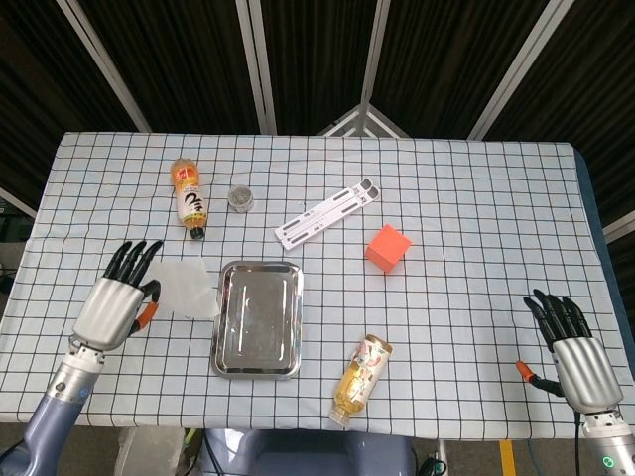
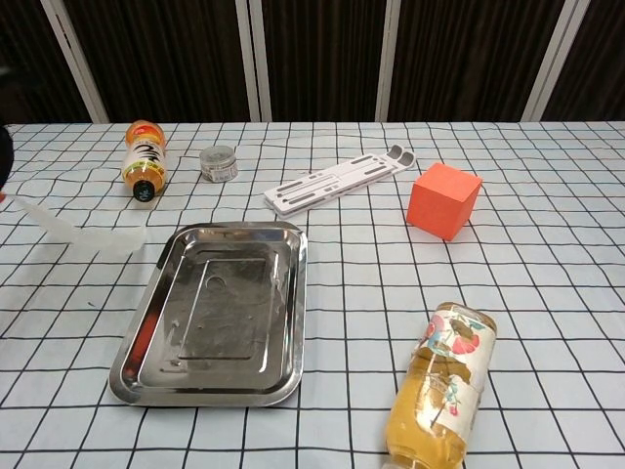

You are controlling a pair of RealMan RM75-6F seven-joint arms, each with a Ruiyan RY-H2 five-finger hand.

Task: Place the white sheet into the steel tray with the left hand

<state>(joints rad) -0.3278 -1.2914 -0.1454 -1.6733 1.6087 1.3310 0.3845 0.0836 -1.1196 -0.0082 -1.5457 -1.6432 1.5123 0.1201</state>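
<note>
A translucent white sheet (image 1: 189,288) lies just left of the steel tray (image 1: 226,357). My left hand (image 1: 119,296) is at the sheet's left edge, with the thumb against that edge and the other fingers stretched forward. In the chest view the white sheet (image 2: 93,233) rises at its left end toward the left hand (image 2: 4,161), so it looks pinched there. Nothing lies in the steel tray (image 2: 156,386). My right hand (image 1: 575,347) rests apart at the front right, fingers spread and holding nothing.
An orange drink bottle (image 1: 189,195) and a small round tin (image 1: 240,198) lie behind the sheet. A white slotted stand (image 1: 325,213) and an orange cube (image 1: 388,247) sit behind the tray. Another bottle (image 1: 361,379) lies to the tray's right, near the front edge.
</note>
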